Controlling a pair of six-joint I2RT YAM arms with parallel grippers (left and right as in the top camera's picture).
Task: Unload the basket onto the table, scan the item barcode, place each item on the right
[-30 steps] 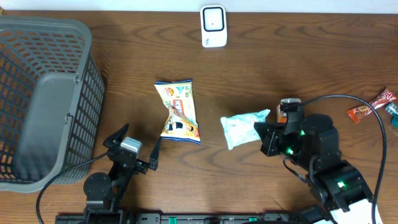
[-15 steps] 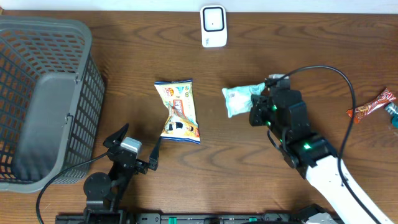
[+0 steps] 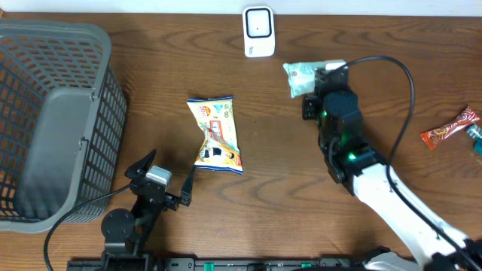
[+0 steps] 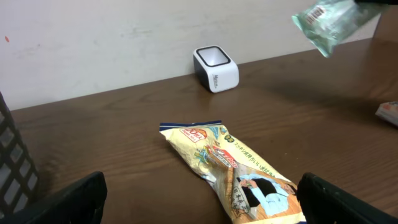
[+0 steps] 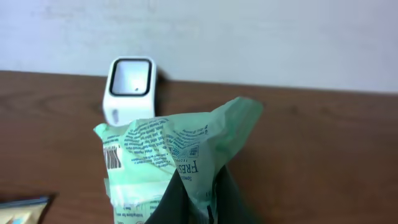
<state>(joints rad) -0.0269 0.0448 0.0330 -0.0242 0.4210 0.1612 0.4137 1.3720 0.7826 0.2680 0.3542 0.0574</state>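
We see our right gripper [image 3: 315,77] clamped tight on a pale green, crinkled plastic packet [image 5: 168,155], pinching it by one gathered end so that the film puckers into folds above the dark fingers. The packet is lifted off the table [image 3: 392,38], a dark brown wood-grain surface, and sits just to the right of the scanner [image 3: 258,31], near it but not touching. The scanner is a small white block with rounded corners and a pale, dark-framed square window. In the right wrist view the packet's printed face shows black text and a narrow barcode [image 5: 112,158] along its left edge, with the scanner behind it and to the left. Our left gripper [image 3: 164,179] is held above the near edge of the table with its black fingers spread wide and nothing between them. Just ahead of it lies a yellow snack bag [image 3: 216,135], flat, shiny and slightly twisted, with crimped ends. A grey plastic basket [image 3: 90,143] with lattice walls stands at the far left, and a red foil wrapper and a teal item lie at the far right edge.
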